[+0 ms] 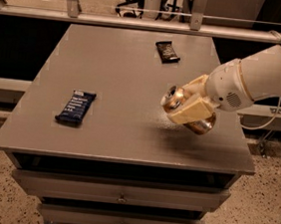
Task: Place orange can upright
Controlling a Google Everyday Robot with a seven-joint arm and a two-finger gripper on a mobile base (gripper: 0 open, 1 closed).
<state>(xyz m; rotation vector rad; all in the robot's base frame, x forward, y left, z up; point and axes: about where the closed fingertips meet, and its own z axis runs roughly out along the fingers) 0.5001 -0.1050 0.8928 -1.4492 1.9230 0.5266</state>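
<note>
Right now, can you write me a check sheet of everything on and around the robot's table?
Surface: flat grey tabletop on a drawer cabinet.
Job's things: shiny orange-gold aluminium drink can, tilted on its side, not upright, seemingly lifted off the top.
Clutter: flat dark-blue snack bar wrapper at left; small black wrapper at back.
Claw: cream two-finger claw clamped on the can, over the right front part.
Cables: pale cable hanging beside the arm.
Surroundings: metal railing behind; speckled floor.
</note>
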